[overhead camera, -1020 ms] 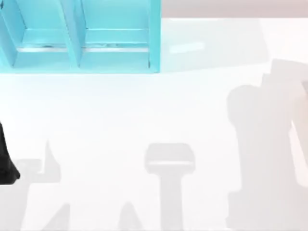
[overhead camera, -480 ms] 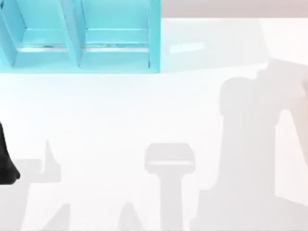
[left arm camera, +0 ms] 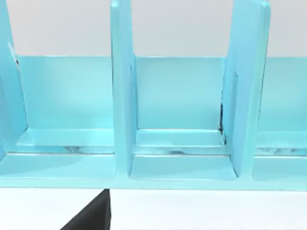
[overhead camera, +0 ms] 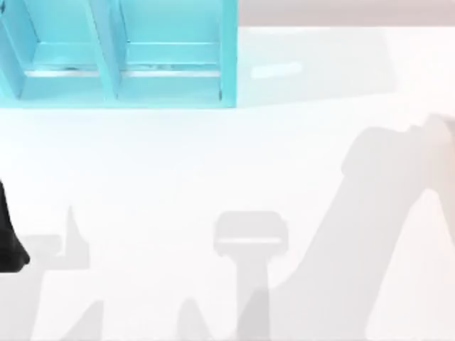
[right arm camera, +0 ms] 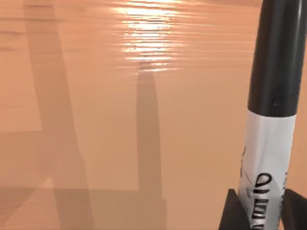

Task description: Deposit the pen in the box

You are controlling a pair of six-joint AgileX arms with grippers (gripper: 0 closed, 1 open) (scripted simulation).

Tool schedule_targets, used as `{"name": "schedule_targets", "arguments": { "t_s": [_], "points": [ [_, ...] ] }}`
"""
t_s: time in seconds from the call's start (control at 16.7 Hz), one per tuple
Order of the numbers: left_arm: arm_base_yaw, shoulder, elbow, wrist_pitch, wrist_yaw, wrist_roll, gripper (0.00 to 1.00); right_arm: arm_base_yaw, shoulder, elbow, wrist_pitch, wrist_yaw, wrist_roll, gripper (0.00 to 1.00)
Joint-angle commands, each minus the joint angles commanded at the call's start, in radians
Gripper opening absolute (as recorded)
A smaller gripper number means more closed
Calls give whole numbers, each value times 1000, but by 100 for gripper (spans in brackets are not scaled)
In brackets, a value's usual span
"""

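Observation:
The pen (right arm camera: pixel 276 72) stands upright in the right wrist view, black above a white band with dark print. My right gripper (right arm camera: pixel 261 213) is shut on it, with a dark fingertip (right arm camera: pixel 230 213) on either side of the white band. Below it lies a bare orange-tinted surface with long shadows. The box (overhead camera: pixel 228 50) is turquoise with open compartments and sits at the table's back left. In the left wrist view its dividers (left arm camera: pixel 122 96) face the camera close up. My left arm (overhead camera: pixel 8 238) is parked at the table's left edge.
The white table (overhead camera: pixel 178 163) carries grey shadows of the arms and of a camera stand across its front half. A large arm shadow (overhead camera: pixel 355 227) slants over the right side.
The large shadow on the right of the table has gone from upright to slanting, its lower part now reaching left toward the middle, so the right arm has moved. The left arm and the box have stayed still.

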Motion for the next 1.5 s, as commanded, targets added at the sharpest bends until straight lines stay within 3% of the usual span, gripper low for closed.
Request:
{"name": "schedule_targets", "arguments": {
  "t_s": [0.3, 0.6, 1.38, 1.5],
  "points": [
    [0, 0, 0, 0, 0, 0, 100, -44, -77, -160, 97, -98, -14, 0],
    [0, 0, 0, 0, 0, 0, 100, -50, -81, -168, 106, -106, -15, 0],
    [0, 0, 0, 0, 0, 0, 100, -50, -81, -168, 106, -106, -15, 98],
    [0, 0, 0, 0, 0, 0, 100, -50, -81, -168, 106, -106, -15, 100]
  ]
}}
